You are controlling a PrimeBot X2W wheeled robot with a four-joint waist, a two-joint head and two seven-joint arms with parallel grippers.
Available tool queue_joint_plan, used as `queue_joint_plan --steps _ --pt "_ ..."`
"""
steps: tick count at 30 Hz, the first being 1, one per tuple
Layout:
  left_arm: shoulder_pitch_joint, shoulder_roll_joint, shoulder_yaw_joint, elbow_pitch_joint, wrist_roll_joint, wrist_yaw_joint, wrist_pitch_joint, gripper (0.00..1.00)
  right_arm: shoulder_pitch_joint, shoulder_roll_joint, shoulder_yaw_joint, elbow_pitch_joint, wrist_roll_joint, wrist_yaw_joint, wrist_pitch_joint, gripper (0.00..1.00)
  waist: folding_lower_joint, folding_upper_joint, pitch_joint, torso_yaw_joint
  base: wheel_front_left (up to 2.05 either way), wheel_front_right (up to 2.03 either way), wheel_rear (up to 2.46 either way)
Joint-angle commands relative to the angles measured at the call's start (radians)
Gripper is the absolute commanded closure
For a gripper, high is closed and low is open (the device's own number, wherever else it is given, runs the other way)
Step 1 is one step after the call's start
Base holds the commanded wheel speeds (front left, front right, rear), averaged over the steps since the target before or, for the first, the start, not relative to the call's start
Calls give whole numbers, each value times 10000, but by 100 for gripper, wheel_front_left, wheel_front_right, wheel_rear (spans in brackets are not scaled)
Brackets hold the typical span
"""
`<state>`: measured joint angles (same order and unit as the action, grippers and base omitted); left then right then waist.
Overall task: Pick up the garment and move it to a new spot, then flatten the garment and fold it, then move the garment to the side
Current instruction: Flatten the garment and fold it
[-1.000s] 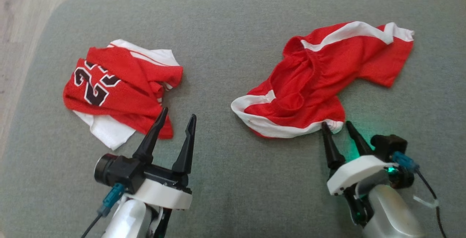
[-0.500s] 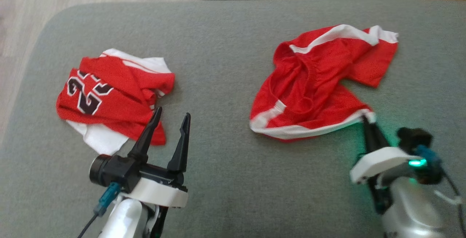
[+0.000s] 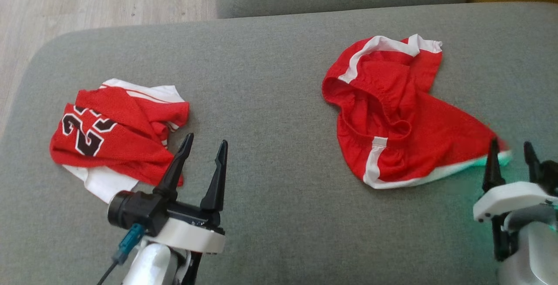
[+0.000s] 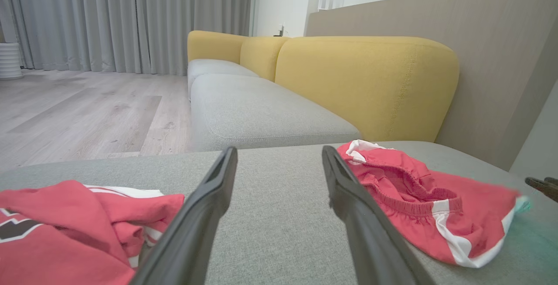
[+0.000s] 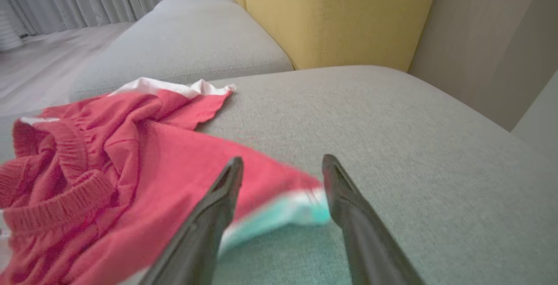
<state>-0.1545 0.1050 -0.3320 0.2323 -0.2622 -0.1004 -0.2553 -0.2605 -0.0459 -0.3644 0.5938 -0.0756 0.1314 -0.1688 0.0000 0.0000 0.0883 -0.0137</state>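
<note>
Your right gripper (image 3: 511, 146) has its fingers spread, with the blurred white-hemmed corner of the red shorts (image 3: 392, 119) between their tips and the rest ahead to its left. Your left gripper (image 3: 205, 139) also stands wide, the numbered jersey (image 3: 109, 139) just left of it.

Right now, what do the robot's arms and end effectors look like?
Both arms are silvery with white collars and two long, pointed black fingers. The left end effector has a round black camera and a teal plug with a dark cable. Green light glows around the right end effector.
</note>
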Motion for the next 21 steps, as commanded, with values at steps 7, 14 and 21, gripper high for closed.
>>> queue_joint_plan --steps 7,14,21 --pt "-220 -41 352 -277 114 -97 -65 0 123 -44 2155 -1125 1745 -7 -729 0 0 0 -18 147 0 0 0" --pt "-267 -78 321 -264 155 -129 -65 0 500 -43 3935 -1463 2752 -7 -630 0 0 0 131 290 0 0 0" --pt "-492 -147 202 -189 171 -171 -65 0 37 -43 4554 -900 2691 -7 108 0 0 0 401 660 0 0 0"
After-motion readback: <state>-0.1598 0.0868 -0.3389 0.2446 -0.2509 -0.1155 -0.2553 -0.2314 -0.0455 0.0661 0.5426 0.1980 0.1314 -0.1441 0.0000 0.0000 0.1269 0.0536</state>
